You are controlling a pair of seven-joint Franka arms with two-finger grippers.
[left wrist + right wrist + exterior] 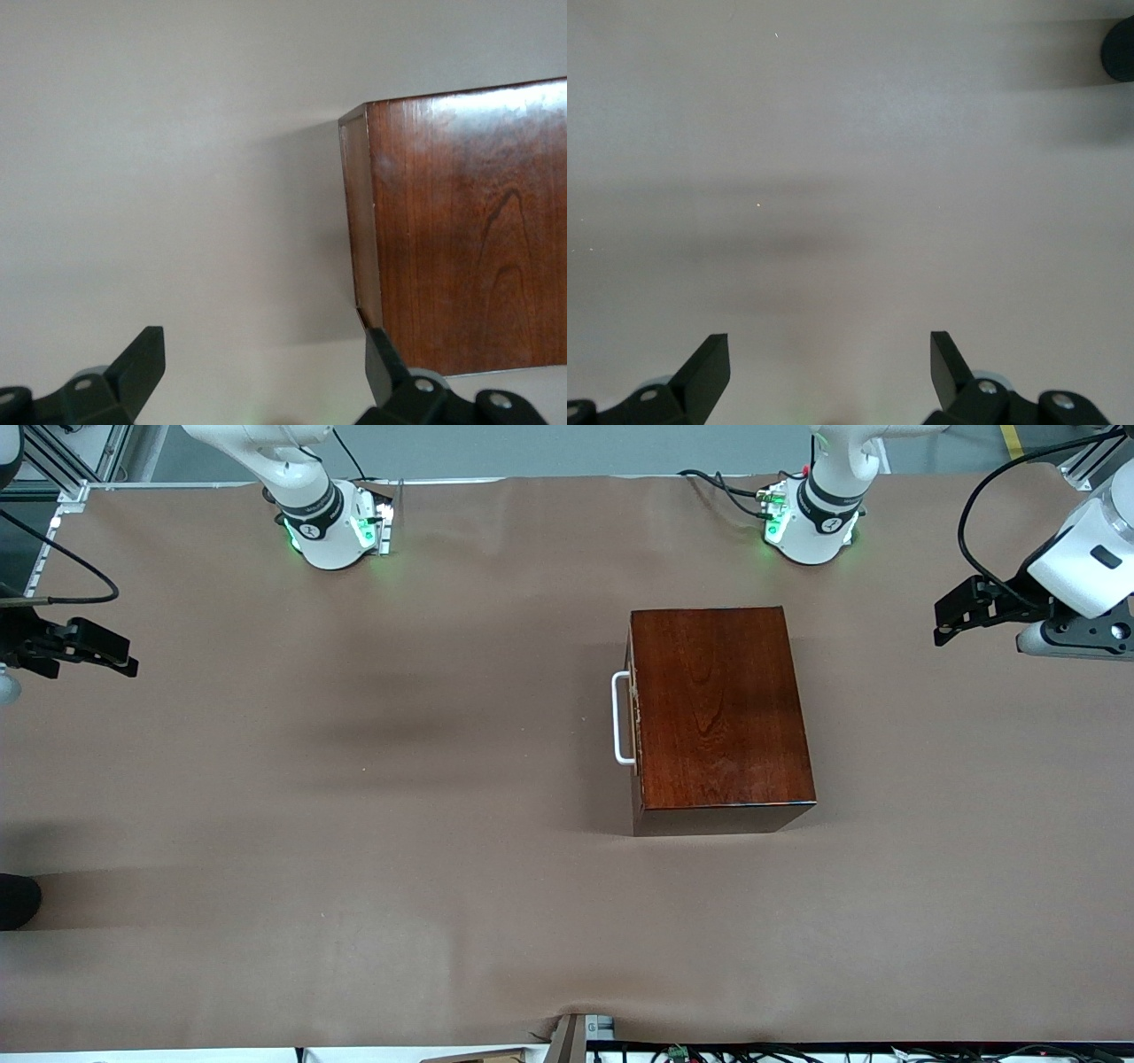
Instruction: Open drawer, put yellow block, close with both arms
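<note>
The glossy reddish-brown wooden box stands on the table near the left arm's base. Its drawer is pushed fully in, and the white bar handle faces the right arm's end of the table. In the left wrist view a corner of the box shows. My left gripper hangs open and empty over the left arm's end of the table, apart from the box. My right gripper hangs open and empty over the right arm's end, above bare cloth. The yellow block is out of view.
A brown cloth covers the table. The two green-lit bases stand along its back edge, with cables beside them. A dark round object sits at the right arm's end edge.
</note>
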